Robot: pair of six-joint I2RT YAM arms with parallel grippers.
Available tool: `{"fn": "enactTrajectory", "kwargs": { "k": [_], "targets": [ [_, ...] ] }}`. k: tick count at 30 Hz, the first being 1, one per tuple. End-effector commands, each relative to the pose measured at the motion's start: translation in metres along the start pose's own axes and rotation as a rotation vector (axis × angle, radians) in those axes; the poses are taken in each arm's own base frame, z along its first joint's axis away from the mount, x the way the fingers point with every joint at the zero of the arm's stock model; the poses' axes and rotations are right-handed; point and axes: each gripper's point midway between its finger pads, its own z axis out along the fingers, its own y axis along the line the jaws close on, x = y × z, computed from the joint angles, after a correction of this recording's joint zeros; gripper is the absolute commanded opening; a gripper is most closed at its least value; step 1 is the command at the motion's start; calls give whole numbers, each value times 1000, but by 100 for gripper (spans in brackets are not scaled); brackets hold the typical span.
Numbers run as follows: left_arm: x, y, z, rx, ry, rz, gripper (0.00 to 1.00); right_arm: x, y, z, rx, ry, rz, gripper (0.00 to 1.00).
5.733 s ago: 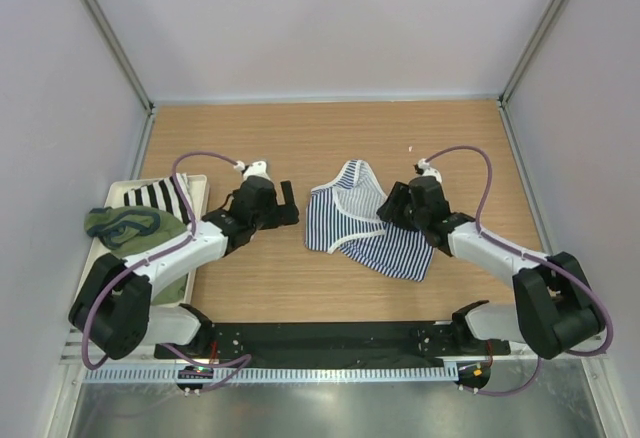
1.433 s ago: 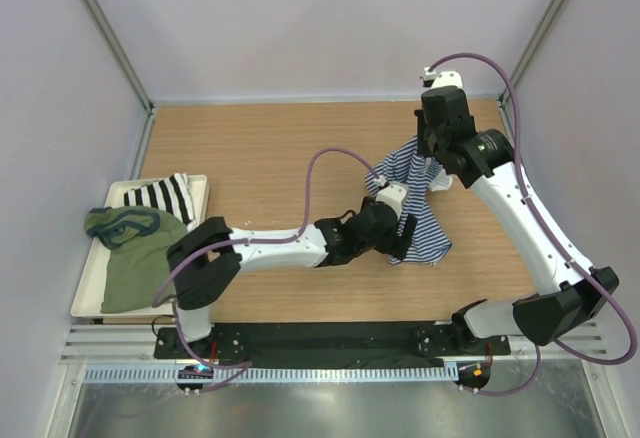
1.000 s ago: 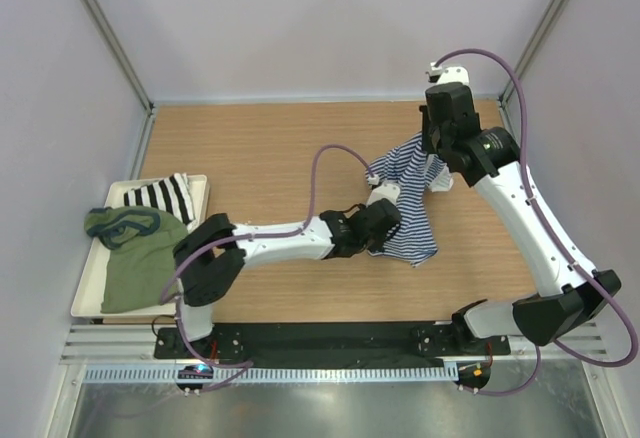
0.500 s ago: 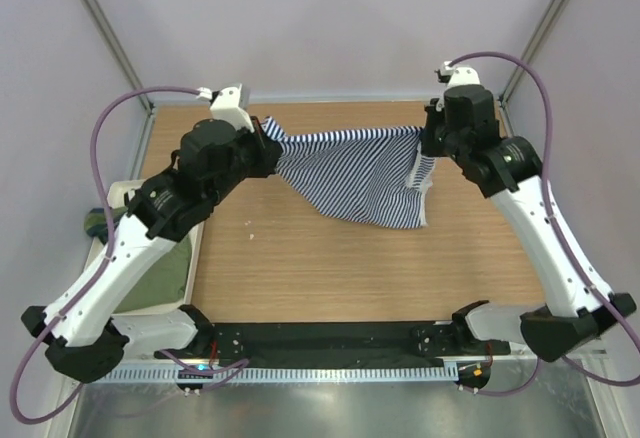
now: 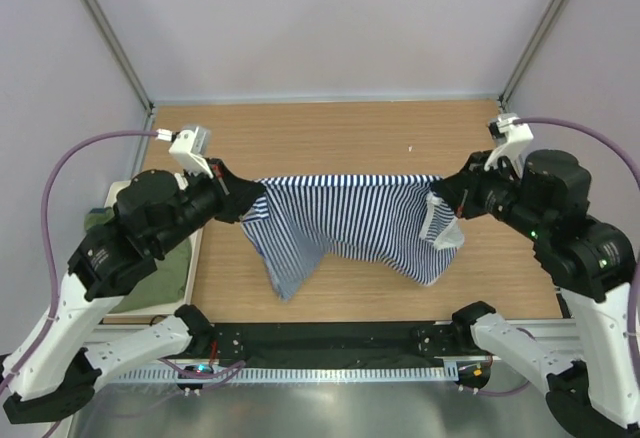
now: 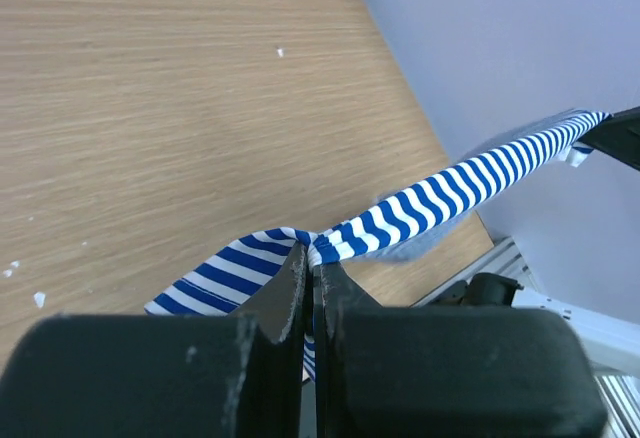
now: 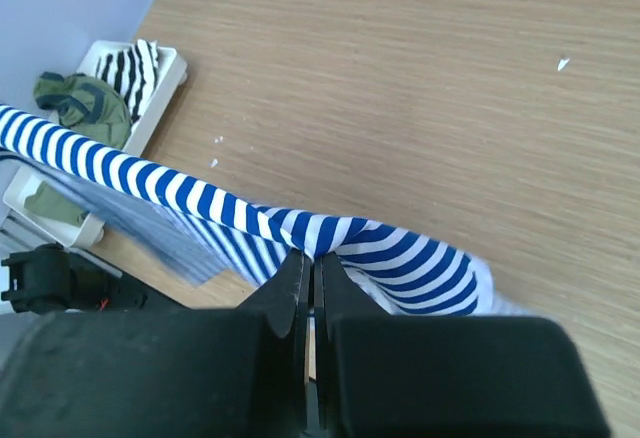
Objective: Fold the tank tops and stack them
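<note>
The navy-and-white striped tank top (image 5: 350,220) hangs stretched in the air between my two grippers, and its lower part droops toward the table. My left gripper (image 5: 243,201) is shut on its left upper edge, seen close up in the left wrist view with the gripper (image 6: 310,256) pinching the striped cloth (image 6: 470,180). My right gripper (image 5: 440,198) is shut on the right upper edge, with the gripper (image 7: 312,258) nipping a striped fold (image 7: 400,253). The olive green tank top (image 7: 78,100) lies crumpled in the tray at the left, partly under my left arm (image 5: 168,270).
A white tray (image 7: 172,56) at the table's left edge also holds a black-and-white striped cloth (image 7: 135,68). Grey walls and metal posts close in the table on three sides. A black rail (image 5: 330,340) runs along the near edge between the arm bases.
The left gripper carried its edge of the striped top from the table's middle out to the left. Both arms then drew back toward the near side, and the top now hangs spread wide.
</note>
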Motion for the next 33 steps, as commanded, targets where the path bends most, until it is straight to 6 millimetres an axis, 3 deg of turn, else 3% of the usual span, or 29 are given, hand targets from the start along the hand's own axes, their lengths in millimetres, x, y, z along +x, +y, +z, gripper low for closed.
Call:
{"fn": "enactTrajectory", "kwargs": {
  "k": [1, 3, 4, 5, 7, 8, 9, 10, 11, 12, 13, 14, 15, 16, 17, 18, 20, 21, 23, 28, 31, 33],
  "targets": [
    [-7, 65, 2, -355, -41, 37, 0, 14, -55, 24, 263, 78, -21, 1],
    [6, 73, 24, -389, 14, 72, 0, 11, -67, 41, 319, 87, -40, 1],
    [26, 84, 47, -435, 83, 99, 0, 16, -77, 61, 356, 136, -48, 1],
    [29, 89, 63, -445, 86, 108, 0, 11, -84, 74, 385, 132, -70, 1],
    [40, 125, 100, -549, 125, 75, 0, 11, -118, 111, 518, 177, -92, 4],
    [44, 139, 115, -572, 141, 48, 0, 1, -126, 129, 536, 152, -88, 11],
    [38, 165, 124, -624, 131, 9, 0, -14, -132, 146, 554, 135, -75, 25],
    [43, 183, 150, -652, 158, -16, 1, -5, -157, 177, 638, 192, -68, 54],
    [38, 202, 157, -699, 155, -44, 6, -9, -171, 193, 692, 181, -36, 58],
    [36, 210, 166, -721, 158, -49, 28, -26, -173, 202, 715, 144, -29, 61],
    [22, 215, 172, -759, 141, -42, 56, -16, -182, 220, 741, 180, -23, 65],
    [31, 226, 183, -798, 182, -32, 74, -17, -180, 223, 725, 185, -9, 83],
    [30, 229, 186, -817, 190, -28, 88, -8, -175, 228, 698, 200, -5, 84],
    [28, 229, 188, -820, 197, -23, 90, -13, -165, 230, 640, 159, 4, 84],
    [33, 231, 189, -823, 211, -21, 91, -7, -164, 232, 621, 157, 6, 83],
    [41, 234, 187, -827, 230, -13, 91, 19, -171, 230, 631, 200, 10, 82],
    [46, 236, 183, -829, 231, -14, 91, 27, -171, 226, 620, 178, 17, 76],
    [58, 240, 179, -835, 254, -15, 90, 49, -177, 225, 628, 220, 20, 74],
    [69, 236, 176, -802, 268, -37, 89, 71, -179, 226, 611, 241, 33, 65],
    [99, 234, 152, -757, 270, -79, 88, 107, -180, 237, 558, 260, 89, 63],
    [112, 241, 142, -761, 250, -87, 88, 130, -196, 240, 596, 260, 151, 63],
    [121, 247, 143, -768, 249, -93, 88, 143, -223, 235, 686, 245, 246, 65]
  ]
}}
